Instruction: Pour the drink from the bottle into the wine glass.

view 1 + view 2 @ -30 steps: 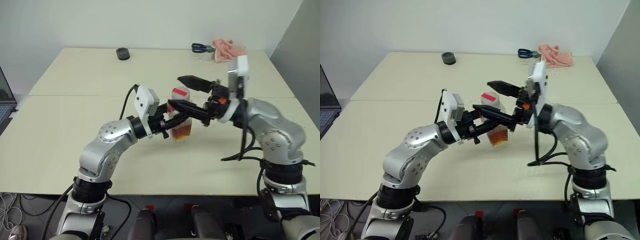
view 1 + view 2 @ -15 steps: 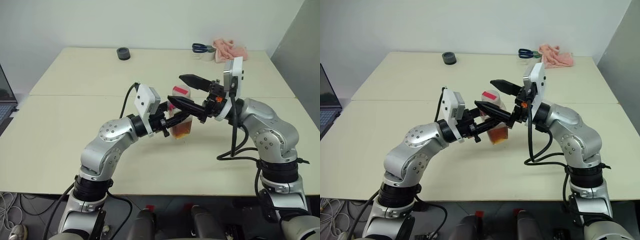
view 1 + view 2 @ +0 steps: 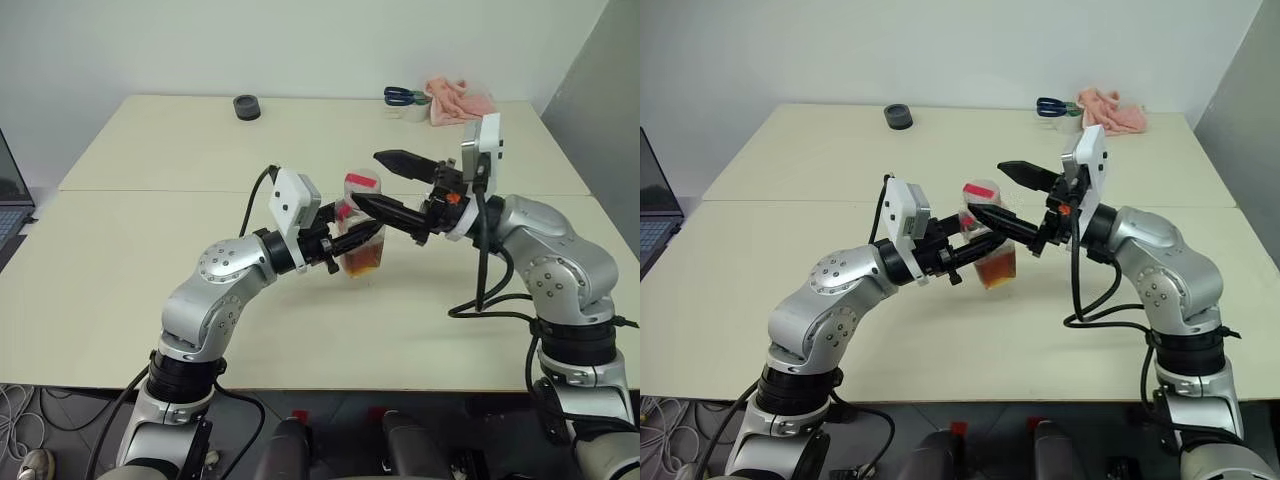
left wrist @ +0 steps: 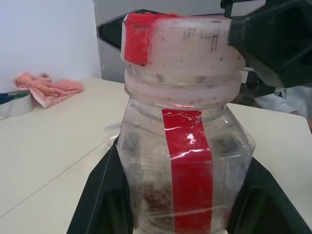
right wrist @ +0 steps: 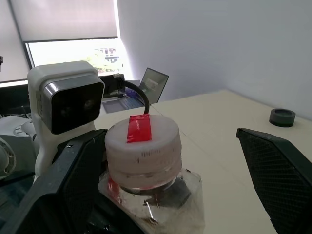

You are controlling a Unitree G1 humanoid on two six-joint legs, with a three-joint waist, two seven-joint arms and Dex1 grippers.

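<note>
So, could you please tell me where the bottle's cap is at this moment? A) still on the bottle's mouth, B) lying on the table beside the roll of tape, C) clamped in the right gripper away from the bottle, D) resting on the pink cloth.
A: the cap sits on the bottle, which the left gripper holds, and the right gripper stands open around it.

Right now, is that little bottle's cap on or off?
On. The whitish cap with red tape sits on the bottle; the open right gripper straddles it.
</note>
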